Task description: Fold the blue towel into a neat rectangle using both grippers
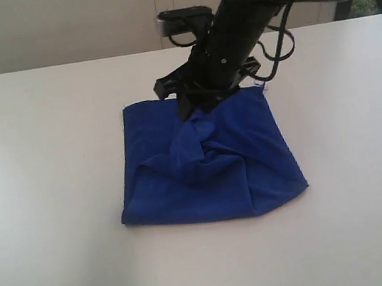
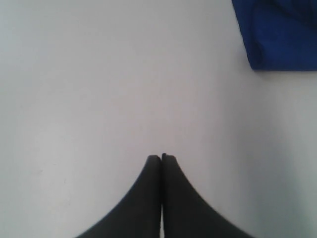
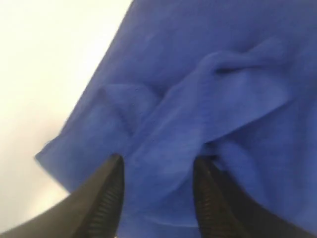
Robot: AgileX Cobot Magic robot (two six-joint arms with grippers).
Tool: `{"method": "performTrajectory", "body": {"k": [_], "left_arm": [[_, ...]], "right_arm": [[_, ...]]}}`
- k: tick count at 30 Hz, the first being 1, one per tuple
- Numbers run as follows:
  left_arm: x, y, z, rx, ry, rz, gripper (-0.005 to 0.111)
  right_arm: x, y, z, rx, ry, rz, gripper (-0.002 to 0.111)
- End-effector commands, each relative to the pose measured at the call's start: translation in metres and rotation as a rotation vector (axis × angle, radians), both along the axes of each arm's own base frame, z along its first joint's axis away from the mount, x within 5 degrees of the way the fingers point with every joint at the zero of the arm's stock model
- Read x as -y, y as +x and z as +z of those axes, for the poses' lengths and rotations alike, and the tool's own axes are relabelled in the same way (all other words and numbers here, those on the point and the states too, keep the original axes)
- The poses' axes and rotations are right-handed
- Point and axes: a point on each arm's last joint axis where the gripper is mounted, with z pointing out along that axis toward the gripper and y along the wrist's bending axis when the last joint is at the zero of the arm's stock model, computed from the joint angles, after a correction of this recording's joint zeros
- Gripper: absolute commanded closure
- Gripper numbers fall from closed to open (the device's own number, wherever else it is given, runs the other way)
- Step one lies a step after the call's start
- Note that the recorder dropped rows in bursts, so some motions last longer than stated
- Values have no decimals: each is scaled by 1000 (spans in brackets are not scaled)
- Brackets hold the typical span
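The blue towel (image 1: 210, 176) lies on the white table (image 1: 49, 207) as a rough square, with a bunched, twisted ridge running from its far edge toward the middle. My right gripper (image 1: 192, 111) reaches down from the far right onto that ridge. In the right wrist view the towel (image 3: 198, 89) fills most of the picture. The right gripper (image 3: 158, 161) is open there, its fingers standing either side of a raised fold. My left gripper (image 2: 162, 156) is shut and empty over bare table, with a towel corner (image 2: 282, 34) well off to one side. It does not show in the exterior view.
The right arm (image 1: 243, 13) and its black cables (image 1: 281, 47) hang over the towel's far edge. The table's back edge (image 1: 57, 65) meets a pale wall. Bare white tabletop (image 1: 363, 232) surrounds the towel.
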Motion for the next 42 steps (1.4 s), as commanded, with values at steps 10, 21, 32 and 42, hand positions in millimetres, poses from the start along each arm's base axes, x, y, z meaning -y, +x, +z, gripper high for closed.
{"method": "performTrajectory", "body": {"k": [10, 21, 32, 42], "left_arm": [[0, -2, 0, -3, -7, 1, 107], [0, -2, 0, -3, -7, 1, 107], [0, -2, 0, -3, -7, 1, 107], [0, -2, 0, -3, -7, 1, 107]], "right_arm": [[20, 45, -71, 22, -34, -214, 65], [11, 47, -83, -56, 74, -296, 108], [18, 45, -58, -12, 47, -338, 104], [18, 46, -87, -114, 33, -448, 78]]}}
